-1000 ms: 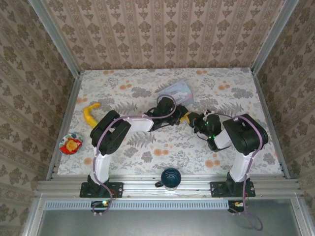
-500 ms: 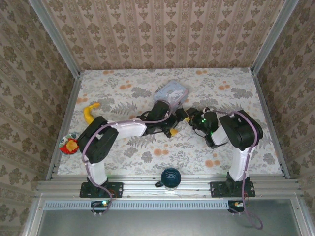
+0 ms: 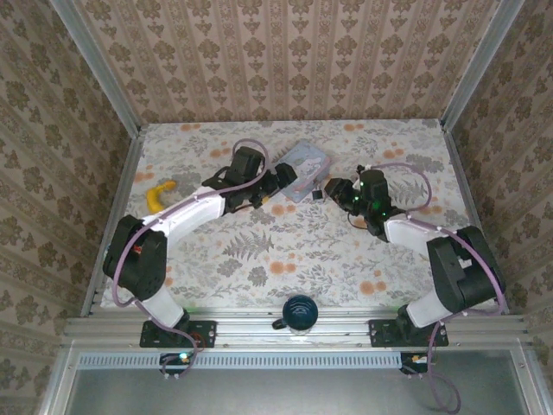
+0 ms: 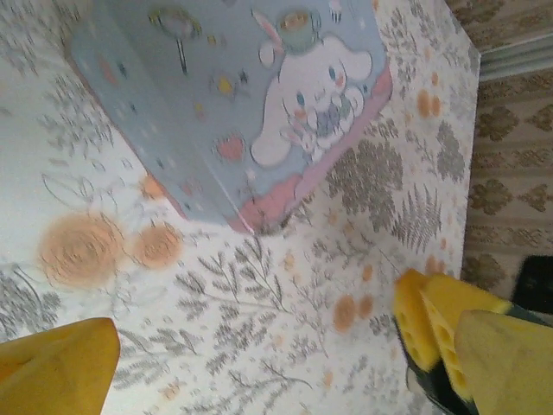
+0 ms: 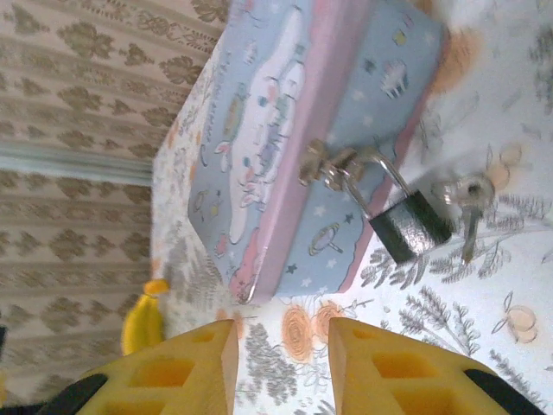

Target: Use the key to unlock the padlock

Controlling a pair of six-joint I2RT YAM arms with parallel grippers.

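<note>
At about one o'clock beyond the right jaws, parted and empty, the padlock (image 5: 410, 226) is hung on the cartoon-printed tin (image 5: 259, 130), seemingly with keys (image 5: 467, 203) beside it; the left jaws are spread wide.

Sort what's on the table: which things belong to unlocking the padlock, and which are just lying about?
Part of the job:
- padlock, its shackle hooked at the tin's clasp
- key, lying beside the padlock
- blue cartoon tin, which the padlock hangs on

Just lying about:
- banana, far left of the table
- dark mug, on the near rail between the arm bases
</note>
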